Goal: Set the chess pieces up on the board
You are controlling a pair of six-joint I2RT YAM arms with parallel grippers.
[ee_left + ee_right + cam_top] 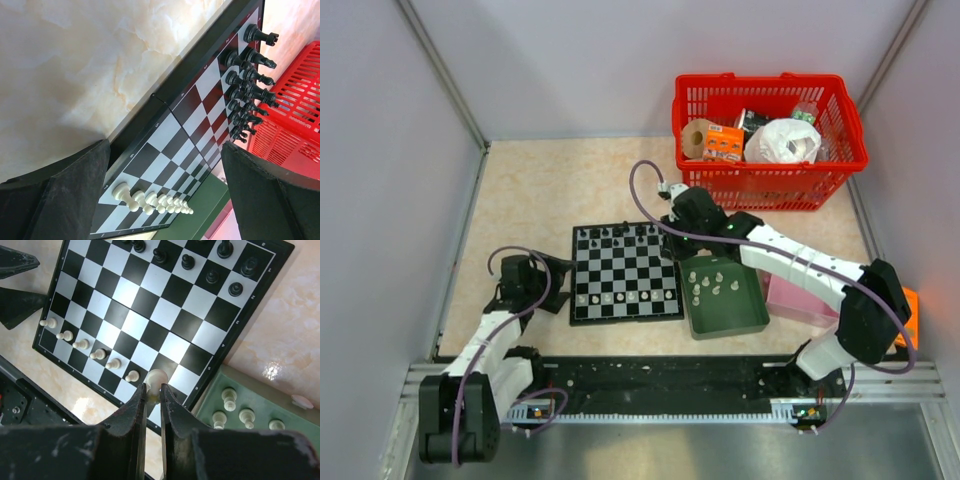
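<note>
Marble-look counter (530,190), board (625,272) in the middle, green tray (745,315) just right of it with spare white pieces (713,285). Left claw (165,147) gapes empty. Right claw (152,390) is clamped on a white piece (156,377) over the board's right edge, with eight white ones standing in a row. I'd say next is lowering it and letting go. Piece's base is showing, and it's not down yet.

In the right wrist view, only the base end of the white piece (155,378) shows. Its body is hidden between the fingers (135,415) of the right gripper (153,389), so its type is unclear. Those fingers also cover the board (150,315) edge at 6 o'clock, and the frame cuts its far row at 12 o'clock. The green tray (265,402) runs off at 4 o'clock. From above, the pink box (805,305) lies mostly under the right arm (790,255). In the left wrist view, the black pieces (250,90) overlap into 1 cluster at 2 o'clock, and only some of their types are readable.
</note>
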